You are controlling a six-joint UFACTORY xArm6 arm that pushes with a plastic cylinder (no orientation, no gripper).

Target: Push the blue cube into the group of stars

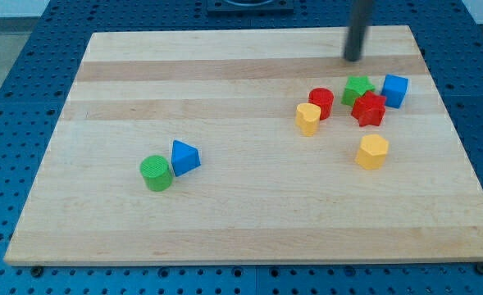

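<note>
1. The rod's tip [353,59] is hovering near the table's [225,221] top edge, above the green star [357,88]; it has no fingers and is holding nothing.
2. The blue cube [395,90] is sitting just right of the green star and red star [369,110], seemingly touching.
3. A red cylinder [321,102] and yellow block [308,118] are standing left of the stars.

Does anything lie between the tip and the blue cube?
No. In the camera view, only bare board separates my tip from the blue cube; the green star sits off that line.
</note>
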